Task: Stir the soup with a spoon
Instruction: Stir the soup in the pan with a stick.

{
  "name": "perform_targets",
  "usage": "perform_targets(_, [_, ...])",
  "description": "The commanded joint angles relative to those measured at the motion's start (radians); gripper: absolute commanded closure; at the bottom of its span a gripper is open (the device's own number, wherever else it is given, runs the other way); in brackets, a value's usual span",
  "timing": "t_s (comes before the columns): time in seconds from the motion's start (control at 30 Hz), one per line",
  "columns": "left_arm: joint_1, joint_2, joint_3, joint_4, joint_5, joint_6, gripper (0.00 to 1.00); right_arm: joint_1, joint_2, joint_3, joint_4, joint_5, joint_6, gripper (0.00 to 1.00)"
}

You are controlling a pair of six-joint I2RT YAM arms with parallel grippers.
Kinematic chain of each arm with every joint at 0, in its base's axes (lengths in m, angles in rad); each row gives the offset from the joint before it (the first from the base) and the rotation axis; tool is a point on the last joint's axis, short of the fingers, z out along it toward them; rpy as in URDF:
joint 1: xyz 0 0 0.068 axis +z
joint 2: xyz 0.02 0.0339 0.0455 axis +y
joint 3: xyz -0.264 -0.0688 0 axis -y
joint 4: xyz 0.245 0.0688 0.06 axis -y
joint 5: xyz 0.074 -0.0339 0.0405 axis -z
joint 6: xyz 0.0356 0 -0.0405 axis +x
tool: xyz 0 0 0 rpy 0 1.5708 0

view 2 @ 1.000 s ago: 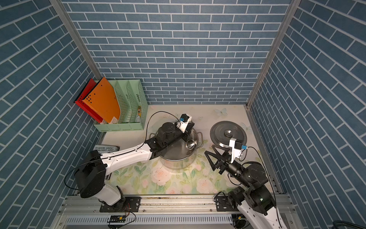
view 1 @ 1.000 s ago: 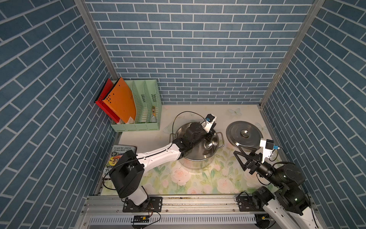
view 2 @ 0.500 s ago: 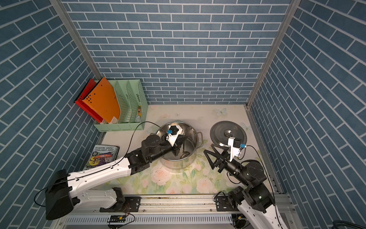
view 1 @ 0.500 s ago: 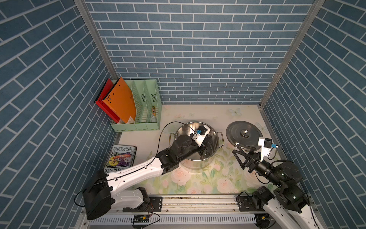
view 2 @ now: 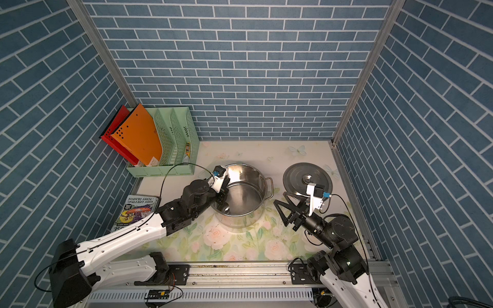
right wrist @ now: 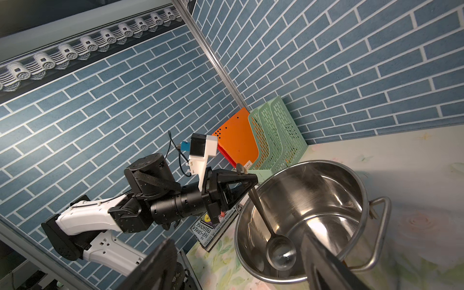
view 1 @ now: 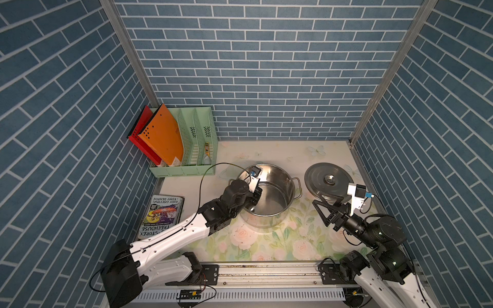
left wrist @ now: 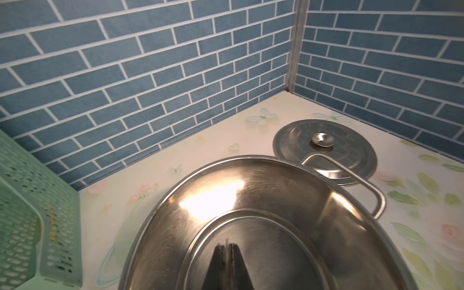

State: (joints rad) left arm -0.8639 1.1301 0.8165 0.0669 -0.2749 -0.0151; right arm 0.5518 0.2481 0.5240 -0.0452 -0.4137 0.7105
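Stock for your check.
- Spoon (right wrist: 263,216): tilted, bowl low inside the pot (right wrist: 326,190), handle clamped in your left gripper (right wrist: 252,182) at the rim.
- Lid (view 1: 326,181): off, on the surface beside the pot.
- Right gripper (view 1: 320,213): spread, empty, near the lid.
- Progress: stirring looks under way, with more sweeps likely owed.
- Change: a second ago your left gripper stood over the pot's far side, and now it is at the rim nearest the book (view 1: 162,216).
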Motion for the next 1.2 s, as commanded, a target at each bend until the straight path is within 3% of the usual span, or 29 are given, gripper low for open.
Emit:
perform_targets(0.0, [0.045, 0.02, 0.018, 0.034, -0.041, 0.005, 1.0, 0.005, -0.029, -0.002, -0.005, 0.006, 0.017, 0.18])
perform_targets(0.37, [0.068, 0.309, 0.186, 0.278, 0.093, 0.024, 1.0, 0.005, -0.048, 0.019, -0.043, 0.012, 0.016, 0.18])
perform_targets(0.57, [0.064, 0.417, 0.271, 0.337, 0.232, -0.005, 1.0, 0.005, -0.071, 0.025, -0.074, 0.025, 0.015, 0.18])
perform_targets(0.9, [-0.015, 0.416, 0.248, 0.37, 0.344, -0.035, 1.0, 0.005, -0.061, 0.013, -0.052, 0.022, 0.016, 0.18])
perform_targets(1.17, [-0.105, 0.314, 0.172, 0.332, 0.326, -0.038, 1.0, 0.005, -0.054, 0.006, -0.038, 0.016, 0.02, 0.18])
